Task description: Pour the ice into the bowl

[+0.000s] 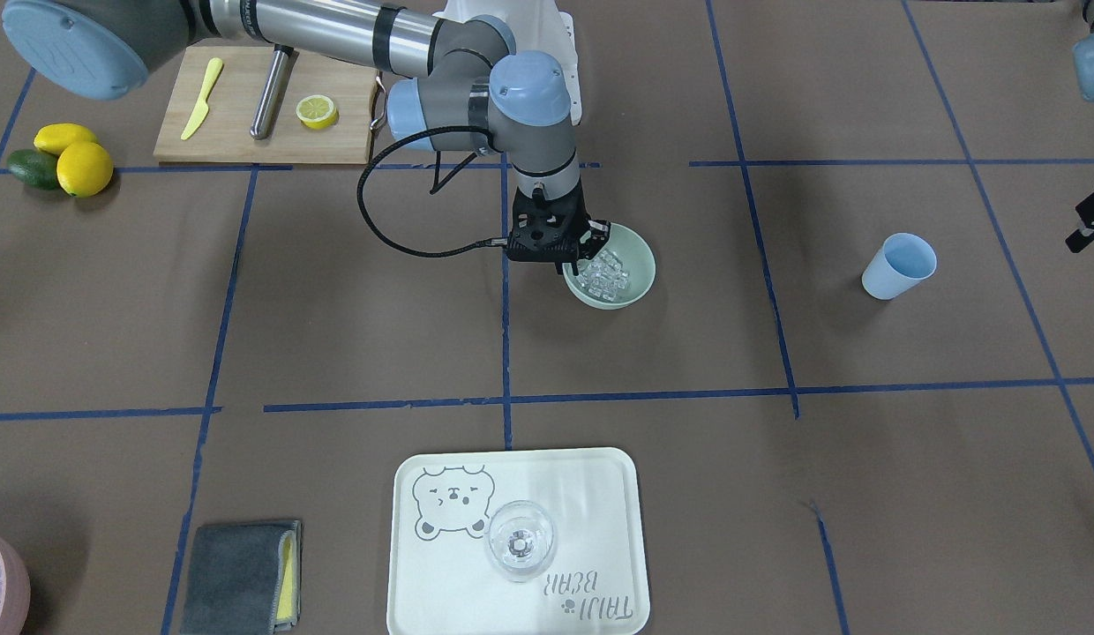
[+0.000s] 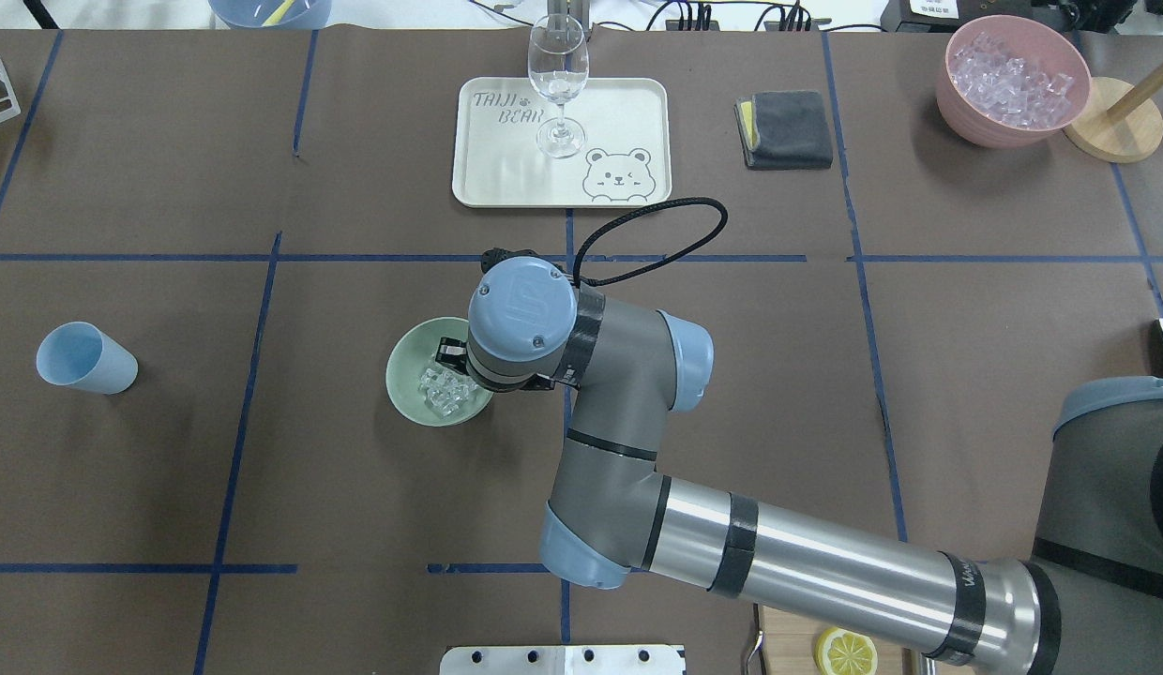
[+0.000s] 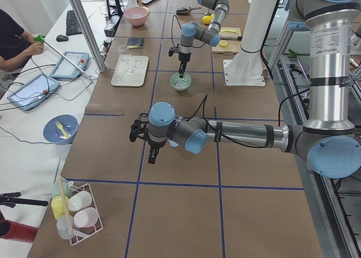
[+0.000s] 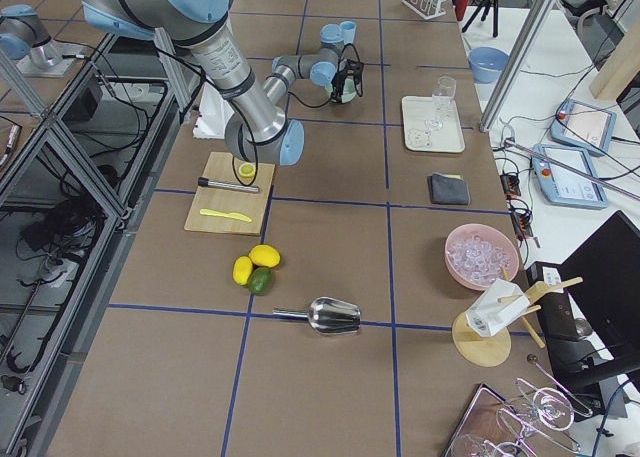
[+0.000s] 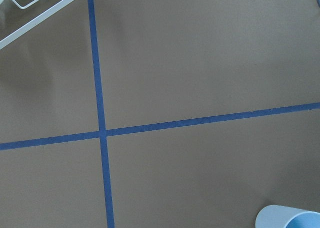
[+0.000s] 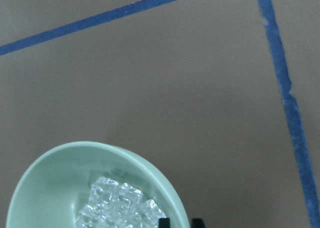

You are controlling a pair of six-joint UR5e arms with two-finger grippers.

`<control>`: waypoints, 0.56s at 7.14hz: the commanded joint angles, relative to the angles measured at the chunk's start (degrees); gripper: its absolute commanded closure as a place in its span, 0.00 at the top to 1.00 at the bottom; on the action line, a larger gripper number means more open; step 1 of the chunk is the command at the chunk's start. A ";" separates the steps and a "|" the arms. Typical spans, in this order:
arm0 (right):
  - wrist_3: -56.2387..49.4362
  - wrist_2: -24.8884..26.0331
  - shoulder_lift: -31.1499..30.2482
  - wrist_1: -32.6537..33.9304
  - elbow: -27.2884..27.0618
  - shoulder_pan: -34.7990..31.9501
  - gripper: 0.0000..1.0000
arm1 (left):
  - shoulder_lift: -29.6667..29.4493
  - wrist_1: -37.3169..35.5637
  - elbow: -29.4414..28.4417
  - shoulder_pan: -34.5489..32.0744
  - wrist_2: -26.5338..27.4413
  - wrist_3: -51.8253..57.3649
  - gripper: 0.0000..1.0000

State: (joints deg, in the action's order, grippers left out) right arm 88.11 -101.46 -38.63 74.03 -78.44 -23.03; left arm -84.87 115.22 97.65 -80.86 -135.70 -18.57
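Observation:
The pale mint-green bowl [image 1: 633,291] [image 2: 401,375] [image 6: 50,188] stands near the table's middle, and the ice [image 1: 604,275] [image 2: 445,392] [image 6: 120,208] lies in it as a heap of clear little cubes. My right gripper [image 1: 584,251] [image 6: 180,221] points down at the bowl's edge. Its two black fingertips [image 6: 162,221] stand close together astride the rim, one inside and one outside, closing on it. My left gripper [image 1: 1083,234] [image 3: 137,132] hangs over bare table beside a blue cup [image 1: 900,266] [image 2: 84,359] standing upright. Its fingers stand wide open.
A pale tray [image 1: 600,494] holds a wine glass [image 1: 520,540]. A pink container of ice [image 2: 1013,80], a grey cloth [image 2: 788,128], a cutting board [image 1: 247,141], lemons [image 1: 84,168] and a metal scoop [image 4: 330,315] lie towards the right arm's side.

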 commanded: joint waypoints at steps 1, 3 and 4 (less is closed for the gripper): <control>-1.27 -0.32 -4.42 -0.03 -5.73 -0.35 0.00 | 0.24 0.00 -0.09 0.00 -1.24 -0.15 1.00; -1.27 -0.40 -9.34 -0.03 -11.98 -1.05 0.00 | 0.41 -0.17 0.17 0.00 -1.15 -0.07 1.00; -1.36 -3.19 -12.32 -0.03 -15.22 -3.66 0.00 | 0.59 -0.17 0.26 0.00 -0.97 0.20 1.00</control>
State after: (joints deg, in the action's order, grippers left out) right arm 86.84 -102.50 -47.58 73.98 -89.78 -24.50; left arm -84.48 115.11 97.76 -80.86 -136.82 -18.60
